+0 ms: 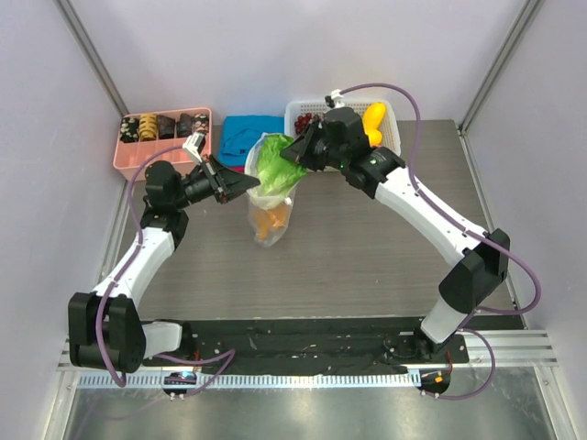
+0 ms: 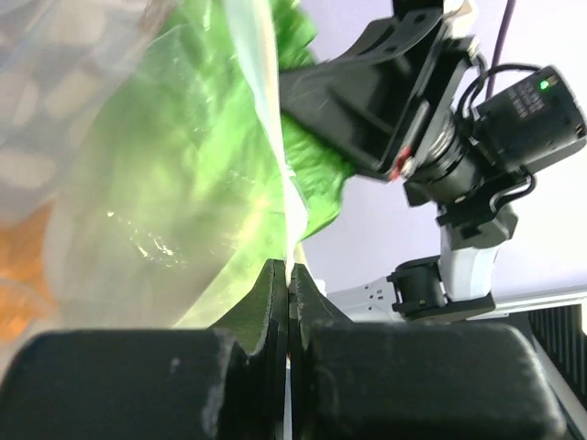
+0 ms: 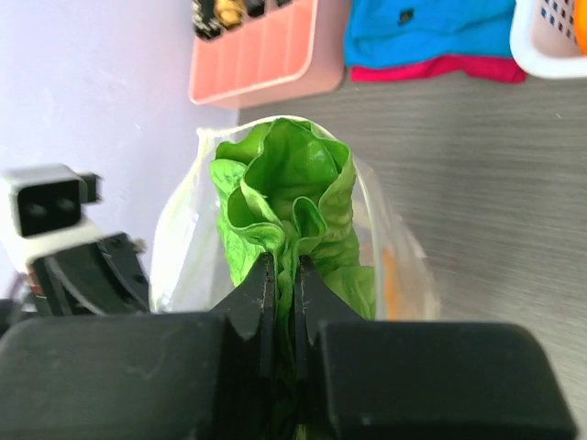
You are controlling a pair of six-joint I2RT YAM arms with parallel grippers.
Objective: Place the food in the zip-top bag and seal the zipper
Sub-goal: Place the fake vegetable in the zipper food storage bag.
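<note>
One zip-top bag (image 1: 272, 203) is out on the table (image 1: 367, 247), near the far middle, between my two grippers. Its mouth is open and faces the far side, and in the right wrist view the whitish rim curves round the food. One head of green lettuce (image 1: 275, 163) stands in that mouth, partly inside the bag and partly sticking out above the rim. Lower down in the bag I see orange food (image 1: 270, 222) through the plastic, but I cannot count the pieces through the film.

Two grippers are at work on it. My left gripper (image 1: 251, 184) comes in from the left, and its jaws are pressed together on the thin edge of the bag, with only the film between them in the left wrist view. My right gripper (image 1: 293, 151) comes in from the far right, and its jaws are clamped tight on the lettuce leaves from above.

One white basket (image 1: 295, 110) sits just behind the right gripper at the far edge. It holds one yellow fruit (image 1: 374, 116), one orange fruit (image 1: 373, 138) just beside it, and some dark red pieces (image 1: 304, 121). One blue cloth (image 1: 246, 134) lies to the left of the basket, with a pink layer showing under it in the right wrist view. One pink tray (image 1: 165, 158) sits in the far left corner, with dark snack pieces (image 1: 165, 126) in a row inside it
</note>
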